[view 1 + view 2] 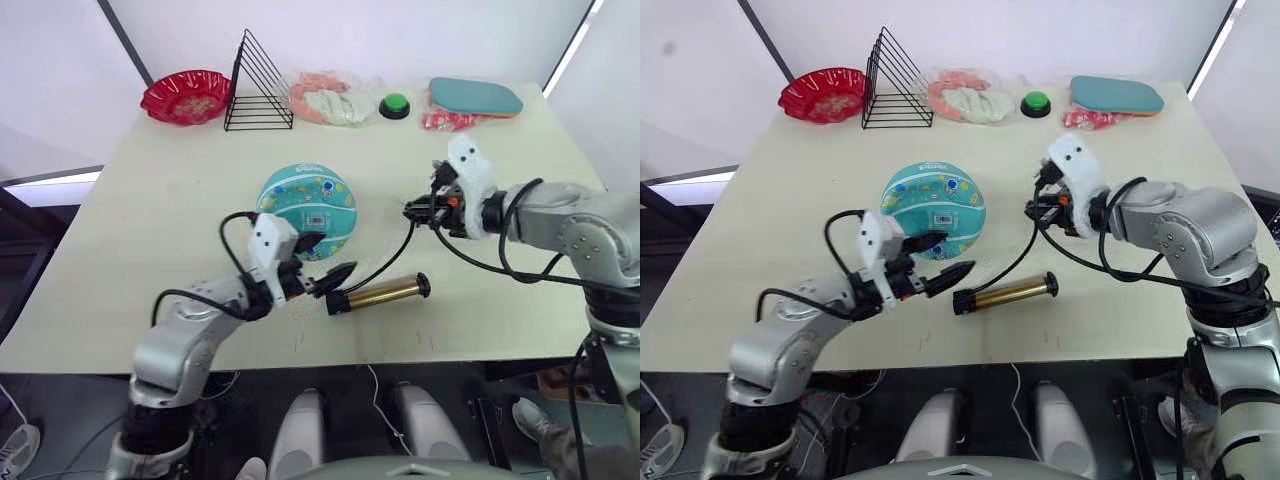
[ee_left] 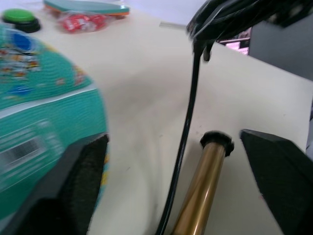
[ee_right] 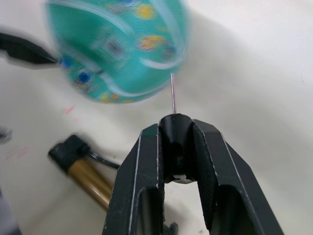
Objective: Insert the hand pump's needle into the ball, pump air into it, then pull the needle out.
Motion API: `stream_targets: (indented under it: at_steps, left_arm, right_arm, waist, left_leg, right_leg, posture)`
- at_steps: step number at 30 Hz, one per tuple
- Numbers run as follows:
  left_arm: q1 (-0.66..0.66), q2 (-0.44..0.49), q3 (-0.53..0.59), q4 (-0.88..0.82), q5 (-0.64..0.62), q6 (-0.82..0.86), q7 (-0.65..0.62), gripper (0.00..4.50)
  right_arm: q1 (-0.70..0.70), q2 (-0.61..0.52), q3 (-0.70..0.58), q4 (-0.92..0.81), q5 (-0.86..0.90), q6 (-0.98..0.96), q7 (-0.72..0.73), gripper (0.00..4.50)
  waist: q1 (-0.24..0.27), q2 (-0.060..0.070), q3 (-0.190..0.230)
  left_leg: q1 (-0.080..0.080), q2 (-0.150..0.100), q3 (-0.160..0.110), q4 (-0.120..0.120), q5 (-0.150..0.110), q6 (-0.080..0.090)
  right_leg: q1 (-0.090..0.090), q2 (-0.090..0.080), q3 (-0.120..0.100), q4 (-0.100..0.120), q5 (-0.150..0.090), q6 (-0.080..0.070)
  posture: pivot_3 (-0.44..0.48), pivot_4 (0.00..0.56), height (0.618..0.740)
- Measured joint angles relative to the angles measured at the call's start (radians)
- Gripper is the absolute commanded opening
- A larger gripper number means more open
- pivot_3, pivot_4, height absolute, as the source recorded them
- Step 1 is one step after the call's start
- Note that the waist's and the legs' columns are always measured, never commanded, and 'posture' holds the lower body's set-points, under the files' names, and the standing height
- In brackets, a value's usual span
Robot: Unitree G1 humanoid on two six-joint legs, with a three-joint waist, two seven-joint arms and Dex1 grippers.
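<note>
Our right gripper (image 3: 176,128) pinches the needle (image 3: 172,93) near the ball (image 1: 306,207), not in yet; left gripper (image 1: 322,258) is open.

One ball (image 1: 306,211) sits mid-table, and the rest is counted from it. One hand pump (image 1: 383,294) lies in front of it, with one hose (image 1: 385,262) ending in one needle (image 3: 172,93). Behind the ball stand one red bowl (image 1: 186,96), one black wire rack (image 1: 256,85), one bagged bundle (image 1: 329,98), one green button (image 1: 395,104) and one teal paddle (image 1: 476,96). Two grippers flank it: the left gripper (image 1: 322,259) and the right gripper (image 1: 410,211).
</note>
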Motion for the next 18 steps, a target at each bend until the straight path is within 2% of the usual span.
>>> stream_targets:
  at_steps: [3, 5, 11, 13, 18]
  left_arm:
    - [0.051, 0.077, 0.091, -0.016, -0.033, 0.023, -0.016, 4.5]
    - [0.066, 0.111, 0.137, -0.017, -0.053, 0.027, -0.019, 4.5]
    - [0.067, 0.177, 0.202, 0.0, -0.071, 0.037, -0.031, 4.5]
    - [0.045, 0.209, 0.211, 0.037, -0.069, 0.039, -0.03, 4.5]
    - [0.007, 0.255, 0.198, 0.094, -0.036, 0.042, -0.012, 4.5]
  right_arm:
    - [-0.134, -0.061, 0.132, -0.024, -0.066, -0.001, 0.05, 0.3]
    - [-0.227, -0.101, 0.231, -0.024, -0.11, -0.036, 0.15, 0.3]
    - [-0.389, -0.096, 0.397, 0.054, -0.178, -0.113, 0.371, 0.3]
    - [-0.5, -0.091, 0.556, 0.113, -0.25, -0.122, 0.485, 0.3]
    - [-0.543, -0.049, 0.709, 0.234, -0.398, -0.239, 0.61, 0.3]
  waist:
    - [0.003, 0.001, 0.001]
    - [0.008, 0.001, 0.001]
    - [0.002, -0.001, 0.004]
    - [0.002, 0.0, 0.004]
    - [0.002, 0.0, 0.004]
  left_leg:
    - [0.0, 0.0, 0.0, 0.0, 0.0, 0.0]
    - [-0.001, -0.001, 0.0, 0.001, 0.0, 0.0]
    - [-0.001, -0.001, 0.003, 0.0, 0.0, 0.0]
    - [-0.001, 0.0, 0.002, -0.001, 0.0, 0.0]
    - [-0.001, 0.0, 0.002, -0.001, 0.0, 0.0]
  right_leg:
    - [-0.001, -0.001, 0.0, 0.0, -0.001, -0.002]
    - [0.0, -0.003, -0.002, -0.002, -0.002, -0.004]
    - [-0.001, -0.004, 0.0, -0.002, -0.001, -0.002]
    - [-0.003, -0.003, -0.001, -0.001, -0.001, -0.002]
    - [-0.003, -0.003, -0.002, 0.0, -0.001, -0.002]
  posture:
    - [0.0, 0.15, 0.74]
    - [0.0, 0.15, 0.74]
    - [0.0, 0.15, 0.74]
    - [0.0, 0.15, 0.74]
    - [0.0, 0.15, 0.74]
